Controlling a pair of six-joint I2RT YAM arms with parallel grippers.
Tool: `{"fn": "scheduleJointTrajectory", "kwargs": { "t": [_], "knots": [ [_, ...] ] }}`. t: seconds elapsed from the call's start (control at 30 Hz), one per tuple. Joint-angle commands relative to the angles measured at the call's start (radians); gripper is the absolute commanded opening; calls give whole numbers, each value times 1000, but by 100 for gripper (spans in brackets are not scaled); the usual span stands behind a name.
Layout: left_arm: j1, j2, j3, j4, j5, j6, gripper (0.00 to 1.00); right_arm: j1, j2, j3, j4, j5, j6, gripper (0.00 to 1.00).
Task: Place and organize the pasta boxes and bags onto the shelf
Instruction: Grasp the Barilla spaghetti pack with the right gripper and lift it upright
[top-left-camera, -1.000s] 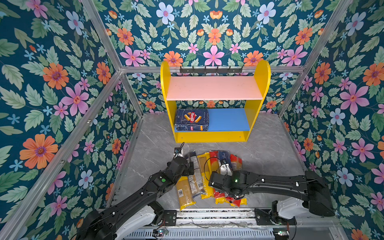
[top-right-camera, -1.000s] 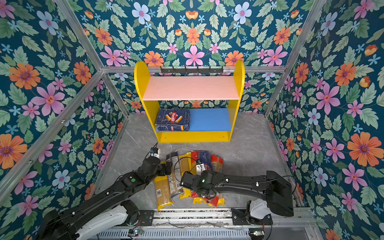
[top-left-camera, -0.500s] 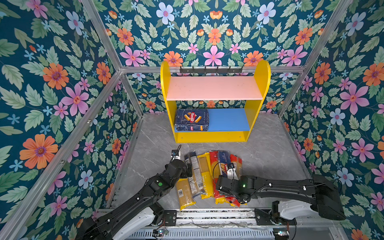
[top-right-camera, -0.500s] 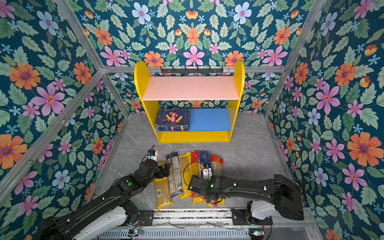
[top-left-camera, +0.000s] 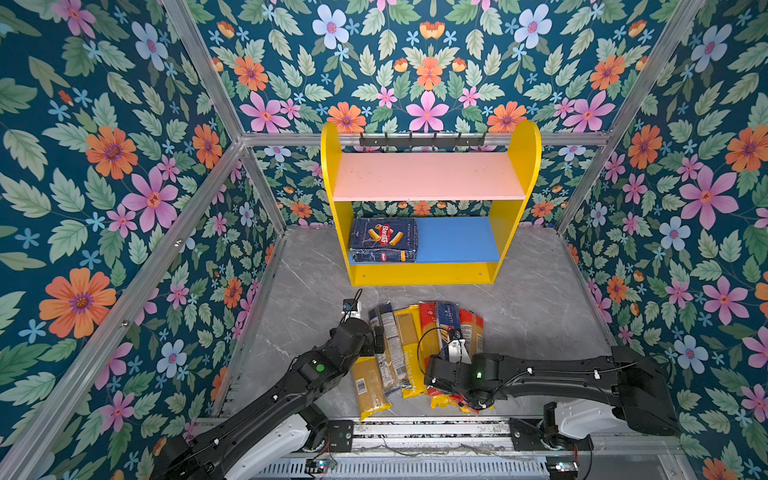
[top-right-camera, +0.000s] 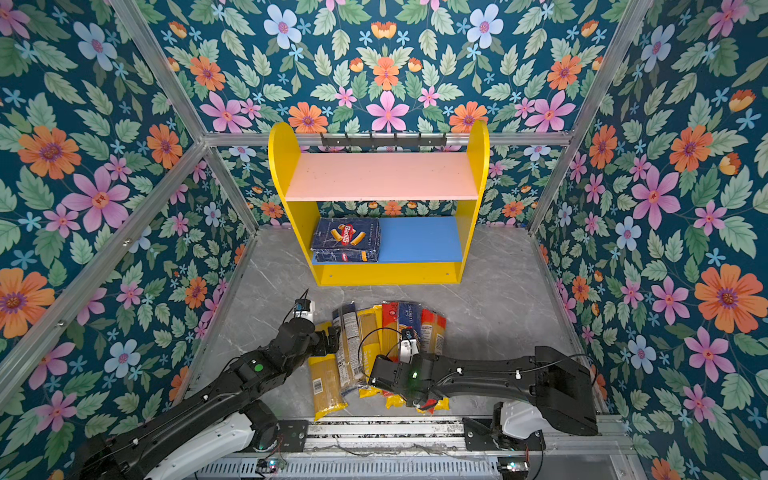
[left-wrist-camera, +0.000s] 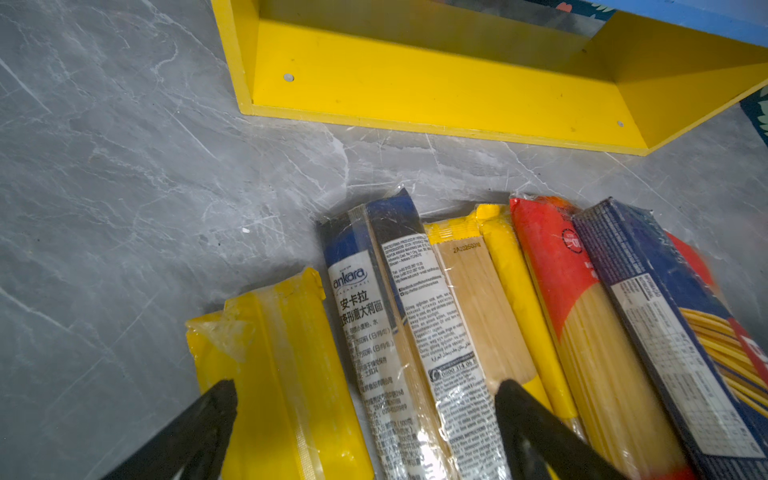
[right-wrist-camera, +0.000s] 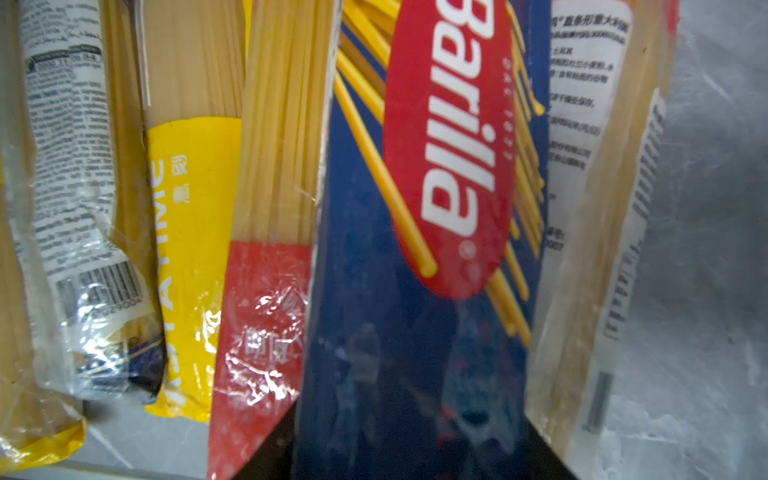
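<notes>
The long spaghetti pasta box (top-left-camera: 449, 320) (right-wrist-camera: 415, 249) lies on the floor among the bags, and my right gripper (top-left-camera: 451, 356) (right-wrist-camera: 409, 449) is closing on its near end. Either side of it lie red bags (top-left-camera: 428, 320) (right-wrist-camera: 262, 332). My left gripper (top-left-camera: 376, 338) (left-wrist-camera: 368, 399) hangs open over a yellow bag (left-wrist-camera: 286, 374) and the navy bag (left-wrist-camera: 374, 311), holding nothing. The wide rigatoni box (top-left-camera: 384, 239) (top-right-camera: 346, 239) lies on the left of the shelf's blue lower board. The shelf (top-left-camera: 428, 176) (top-right-camera: 382, 176) stands at the back; its pink board is bare.
Another yellow bag reading PASTATIME (right-wrist-camera: 191, 249) lies between the navy bag and the red one. The right half of the blue board (top-left-camera: 457, 239) is bare. Floral walls close in on three sides, and a metal rail (top-left-camera: 415, 428) runs along the near edge.
My right gripper has drawn back to the near end of the spaghetti box and is closing on it. The left arm has shifted only slightly and stays open.
</notes>
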Motion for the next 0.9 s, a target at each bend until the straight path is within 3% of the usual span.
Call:
{"fn": "scheduleJointTrajectory", "kwargs": {
  "t": [0.0, 0.2, 0.67, 0.87],
  "knots": [
    [1, 0, 7, -13, -15, -4, 100, 1, -17, 11, -44, 26, 6, 49],
    [1, 0, 10, -22, -30, -4, 99, 2, -68, 27, -72, 62, -11, 42],
    [0, 6, 15, -28, -56, -1, 100, -2, -140, 112, -135, 169, -115, 39],
    [1, 9, 26, -31, -61, 0, 100, -53, -157, 159, -127, 181, -205, 38]
  ]
}}
